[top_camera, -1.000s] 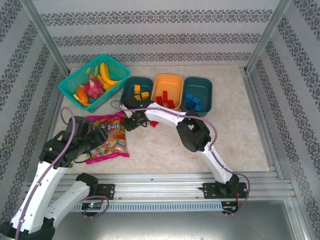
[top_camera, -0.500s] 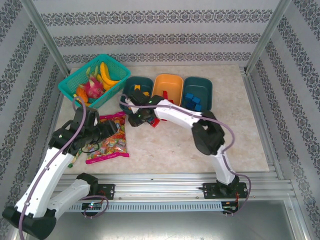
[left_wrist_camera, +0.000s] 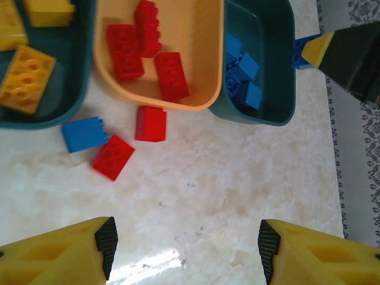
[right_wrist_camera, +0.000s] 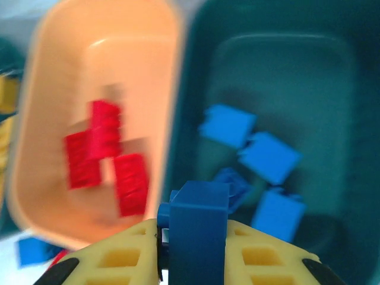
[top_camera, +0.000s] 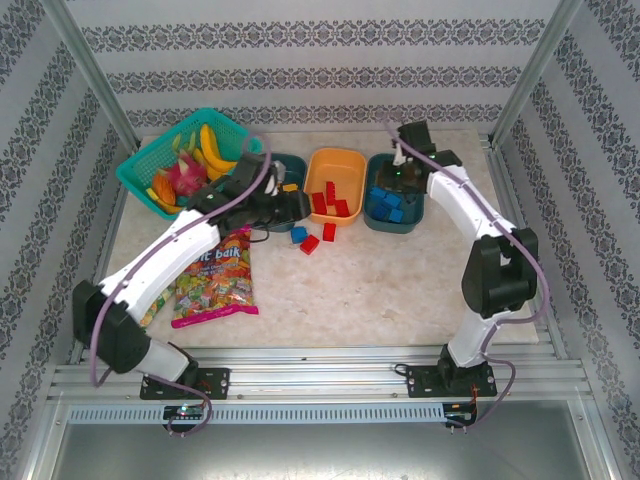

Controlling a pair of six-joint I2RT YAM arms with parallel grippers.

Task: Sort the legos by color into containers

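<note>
Right claw (right_wrist_camera: 193, 246) clenched on blue lego (right_wrist_camera: 199, 222) (wrist view), left claw (left_wrist_camera: 187, 240) released, empty.

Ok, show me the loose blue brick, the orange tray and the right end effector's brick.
loose blue brick (left_wrist_camera: 83, 133), left wrist view, top face.
orange tray (left_wrist_camera: 196, 41), left wrist view, bare floor.
held blue brick (right_wrist_camera: 199, 228), right wrist view, front face.

Walls (top_camera: 320, 60): white paper with grey ornamental bands, at 9, 12 and 3 o'clock.
Table (top_camera: 400, 290): pale marble-look top, centre.
Frame: metal posts (top_camera: 92, 72) slanting at 10 and 2 o'clock; rails (top_camera: 320, 385) at 6 o'clock.
Light: bright, even.
</note>
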